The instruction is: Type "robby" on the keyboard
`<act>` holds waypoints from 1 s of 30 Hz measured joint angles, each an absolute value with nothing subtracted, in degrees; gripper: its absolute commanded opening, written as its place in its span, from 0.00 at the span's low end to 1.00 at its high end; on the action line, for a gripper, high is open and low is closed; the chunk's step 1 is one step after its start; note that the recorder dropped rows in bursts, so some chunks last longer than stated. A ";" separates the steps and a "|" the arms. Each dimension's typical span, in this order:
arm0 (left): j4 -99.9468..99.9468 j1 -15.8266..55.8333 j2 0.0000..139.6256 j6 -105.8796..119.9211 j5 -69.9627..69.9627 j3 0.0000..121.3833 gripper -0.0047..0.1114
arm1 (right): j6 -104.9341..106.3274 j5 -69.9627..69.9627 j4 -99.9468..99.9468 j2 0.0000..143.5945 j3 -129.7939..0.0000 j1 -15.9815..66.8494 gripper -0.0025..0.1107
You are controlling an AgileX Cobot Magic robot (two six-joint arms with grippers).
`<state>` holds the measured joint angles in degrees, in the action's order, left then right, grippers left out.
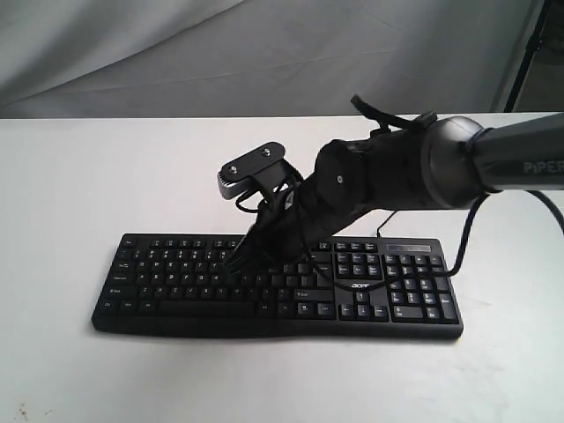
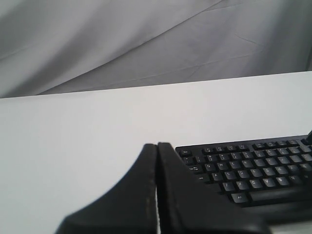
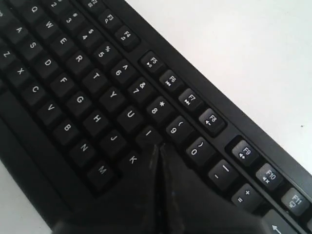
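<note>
The wide black keyboard (image 1: 273,286) with white legends and an acer logo lies on the white table. My right gripper (image 1: 234,263) reaches across from the right and points down onto the letter rows, shut with nothing held. In the right wrist view its tips (image 3: 159,146) sit just beside the I key, over the key to the right of I, near 9 and K on the keyboard (image 3: 78,83). My left gripper (image 2: 157,144) is shut and empty, held off the left end of the keyboard (image 2: 248,168); it does not show in the exterior view.
White table (image 1: 70,194) with a grey cloth backdrop (image 1: 176,53) behind. The right arm's black cable loops over the number pad (image 1: 414,286). A dark stand leg (image 1: 533,48) is at the back right.
</note>
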<state>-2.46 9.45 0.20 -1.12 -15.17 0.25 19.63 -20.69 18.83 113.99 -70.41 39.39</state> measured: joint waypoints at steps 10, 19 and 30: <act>-2.46 9.45 0.20 -1.12 -15.17 0.25 0.04 | 19.63 -16.65 19.42 117.38 -70.26 39.27 0.02; -2.46 9.45 0.20 -1.12 -15.17 0.25 0.04 | 19.76 -16.32 19.92 117.60 -70.26 39.30 0.02; -2.46 9.45 0.20 -1.12 -15.17 0.25 0.04 | 20.00 -15.38 20.29 118.83 -70.26 39.30 0.02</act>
<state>-2.46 9.45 0.20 -1.12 -15.17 0.25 20.00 -15.38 20.29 118.83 -70.26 39.30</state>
